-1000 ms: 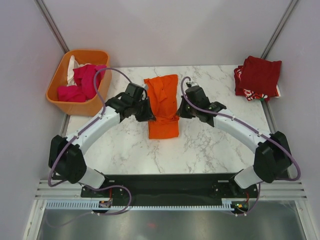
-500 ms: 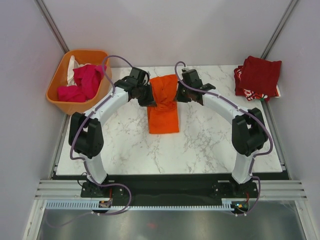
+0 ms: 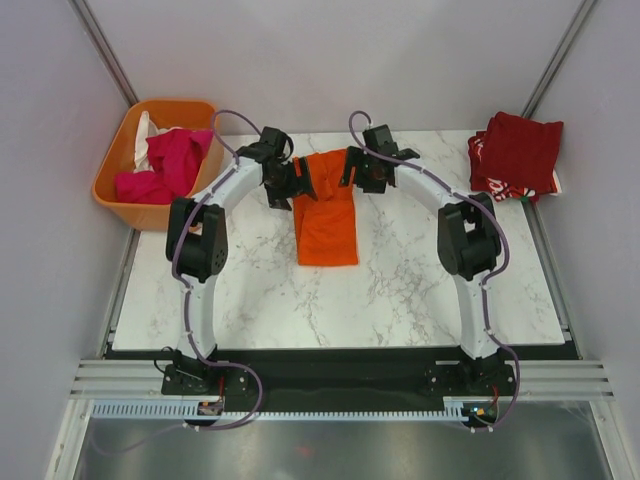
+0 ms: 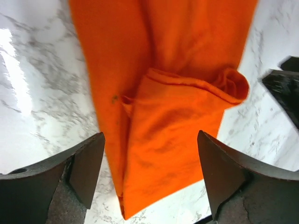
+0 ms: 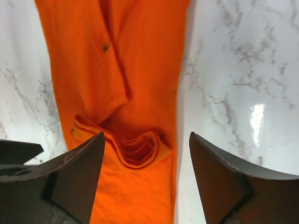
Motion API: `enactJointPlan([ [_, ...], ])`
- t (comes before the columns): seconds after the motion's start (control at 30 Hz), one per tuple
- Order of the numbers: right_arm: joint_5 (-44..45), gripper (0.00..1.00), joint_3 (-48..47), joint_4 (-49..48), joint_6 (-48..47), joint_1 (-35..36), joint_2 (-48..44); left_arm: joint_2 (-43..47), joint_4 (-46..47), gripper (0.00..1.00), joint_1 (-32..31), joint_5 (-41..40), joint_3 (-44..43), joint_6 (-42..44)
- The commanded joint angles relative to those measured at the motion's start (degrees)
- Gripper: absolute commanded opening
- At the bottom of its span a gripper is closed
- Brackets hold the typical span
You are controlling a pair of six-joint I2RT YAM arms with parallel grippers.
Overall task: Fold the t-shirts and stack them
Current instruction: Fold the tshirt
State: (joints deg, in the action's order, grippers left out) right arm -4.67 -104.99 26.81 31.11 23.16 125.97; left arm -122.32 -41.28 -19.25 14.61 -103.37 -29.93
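The orange t-shirt [image 3: 327, 215] lies as a long folded strip at the back middle of the marble table [image 3: 420, 280]. A bunched fold sits across it, seen in the left wrist view on the orange t-shirt [image 4: 187, 88] and in the right wrist view [image 5: 140, 149]. My left gripper [image 3: 300, 188] hovers at its left edge, open [image 4: 149, 175], nothing between the fingers. My right gripper [image 3: 350, 172] hovers at its right edge, open [image 5: 145, 179] and empty too. Folded dark red t-shirts [image 3: 518, 150] are stacked at the back right over a red-and-white patterned one [image 3: 500, 188].
An orange plastic basket [image 3: 150, 214] stands off the table's back left corner, holding a magenta t-shirt [image 3: 172, 160] and a white one [image 3: 150, 130]. Grey walls close in on three sides. Both arms arch over the table's left and right halves.
Both grippers carried the shirt's fold toward the back of the table, then opened and let the cloth go. Both arms are now stretched farther back.
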Motion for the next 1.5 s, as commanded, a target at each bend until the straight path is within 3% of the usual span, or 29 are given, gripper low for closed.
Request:
enactJointPlan([
  [0.0, 2.4, 0.81, -6.3, 3.6, -1.8, -2.1, -1.2, -0.6, -3.0, 0.88, 2.3, -1.0, -5.9, 0.8],
  [0.17, 4.2, 0.82, -0.6, 3.0, -5.8, -3.1, -9.7, 6.9, -3.5, 0.86, 2.1, -5.2, -1.8, 1.8],
  [0.3, -3.3, 0.82, 10.8, 0.0, -4.6, -3.1, -15.9, 13.4, -2.8, 0.82, -0.3, -4.9, 7.0, 2.2],
  [0.53, -16.2, 0.81, 40.6, -13.7, 2.1, -2.4, -27.5, 24.1, 2.9, 0.79, -4.7, -1.4, 28.3, 1.4],
  [0.6, -18.7, 0.81, 45.6, -17.2, 3.4, -1.9, -28.9, 26.2, 10.5, 0.77, -5.3, 2.0, 33.5, -2.3],
  [0.87, -21.9, 0.81, 50.5, -22.1, 5.4, 0.7, -25.3, 26.5, 18.7, 0.84, -6.1, 2.8, 43.6, -4.6],
  [1.23, -22.1, 0.76, 51.2, -24.3, 6.0, 2.2, -21.1, 24.2, 21.7, 0.8, -6.2, 0.1, 43.7, -4.9],
  [1.37, -22.2, 0.74, 51.7, -24.7, 5.7, 2.2, -20.4, 23.1, 21.7, 0.68, -6.2, 0.2, 43.7, -5.0],
  [1.4, -22.1, 0.74, 51.8, -24.7, 5.5, 2.2, -20.3, 22.9, 21.6, 0.59, -6.2, 0.2, 43.9, -5.2],
  [1.47, -22.0, 0.74, 52.0, -24.8, 5.4, 2.2, -20.1, 22.5, 21.8, 0.51, -6.4, -0.4, 44.7, -5.3],
])
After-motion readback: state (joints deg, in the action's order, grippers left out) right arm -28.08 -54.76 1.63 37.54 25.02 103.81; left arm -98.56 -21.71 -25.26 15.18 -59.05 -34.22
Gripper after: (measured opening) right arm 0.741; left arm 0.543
